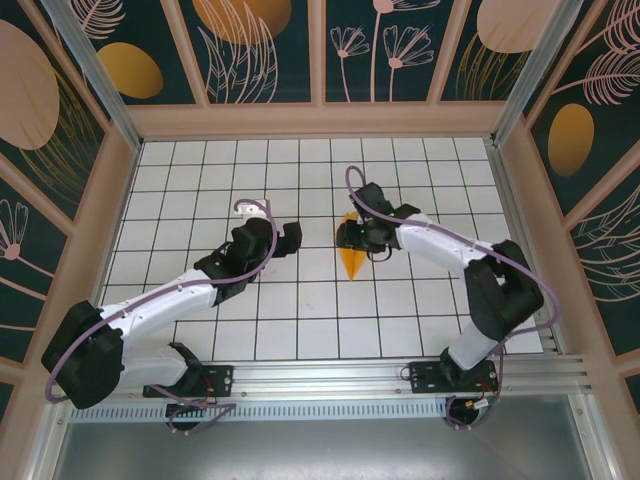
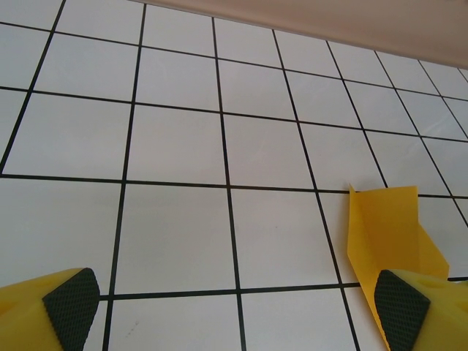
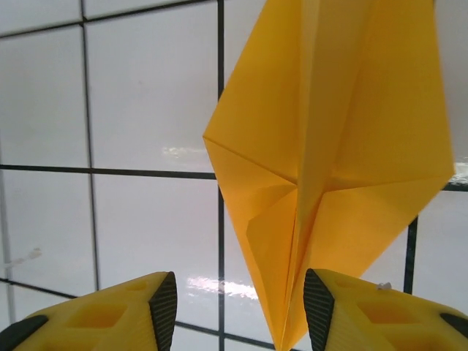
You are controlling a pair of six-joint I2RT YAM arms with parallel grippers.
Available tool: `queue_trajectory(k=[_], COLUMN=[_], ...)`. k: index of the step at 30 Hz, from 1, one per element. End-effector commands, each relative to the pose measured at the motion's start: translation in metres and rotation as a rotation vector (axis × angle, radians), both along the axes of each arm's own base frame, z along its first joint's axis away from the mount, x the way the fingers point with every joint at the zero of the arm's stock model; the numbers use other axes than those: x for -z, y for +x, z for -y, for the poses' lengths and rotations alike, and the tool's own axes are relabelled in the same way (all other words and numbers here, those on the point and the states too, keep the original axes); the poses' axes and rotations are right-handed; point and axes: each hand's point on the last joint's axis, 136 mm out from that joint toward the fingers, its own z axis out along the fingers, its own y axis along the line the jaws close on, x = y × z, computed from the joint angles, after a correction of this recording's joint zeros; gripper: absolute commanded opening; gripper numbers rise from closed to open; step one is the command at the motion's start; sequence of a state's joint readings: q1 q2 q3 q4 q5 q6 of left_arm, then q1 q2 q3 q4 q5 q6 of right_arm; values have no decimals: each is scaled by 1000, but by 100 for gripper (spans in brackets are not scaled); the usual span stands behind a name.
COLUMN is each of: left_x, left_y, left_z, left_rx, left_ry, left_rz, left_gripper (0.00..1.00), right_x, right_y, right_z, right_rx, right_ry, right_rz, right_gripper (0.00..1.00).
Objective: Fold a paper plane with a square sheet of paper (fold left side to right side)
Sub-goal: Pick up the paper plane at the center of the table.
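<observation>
The square sheet of paper is folded into an orange-yellow paper plane (image 1: 352, 261), a narrow pointed dart lying on the white grid table (image 1: 300, 300) near the middle. My right gripper (image 1: 347, 236) hangs over its wide end. In the right wrist view the paper plane (image 3: 329, 146) shows its centre crease, and its narrow tip reaches down between the jaws of the right gripper (image 3: 240, 311), close to the right pad (image 3: 319, 307); the jaws stand apart and do not pinch it. My left gripper (image 1: 291, 238) stands wide open about one tile to the left, with the paper plane (image 2: 384, 227) just beyond its right pad (image 2: 401, 307).
Wooden walls with dark floral panels (image 1: 330, 40) enclose the table on three sides. The aluminium rail (image 1: 330, 380) with both arm bases runs along the near edge. White tiles stretch in front of the left gripper (image 2: 235, 303) up to the back wall (image 2: 365, 22).
</observation>
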State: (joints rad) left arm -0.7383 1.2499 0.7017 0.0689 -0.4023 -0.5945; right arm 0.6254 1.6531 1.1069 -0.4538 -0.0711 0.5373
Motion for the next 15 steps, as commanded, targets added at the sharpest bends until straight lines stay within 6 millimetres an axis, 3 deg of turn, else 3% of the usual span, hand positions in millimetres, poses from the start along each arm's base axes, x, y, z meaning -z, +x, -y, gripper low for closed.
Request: queue_trajectory(k=[1,15], left_x=[-2,2], left_y=[1,0], left_z=[-4,-3], left_rx=[-13,-3], left_ry=[-3,0], left_rz=[22,15], left_gripper=[98,98], right_x=[17,52], right_y=[2,6], right_z=[12,10], right_rx=[58,36], right_ry=[-128,-226], right_rz=[-36,-86], right_gripper=[54,51])
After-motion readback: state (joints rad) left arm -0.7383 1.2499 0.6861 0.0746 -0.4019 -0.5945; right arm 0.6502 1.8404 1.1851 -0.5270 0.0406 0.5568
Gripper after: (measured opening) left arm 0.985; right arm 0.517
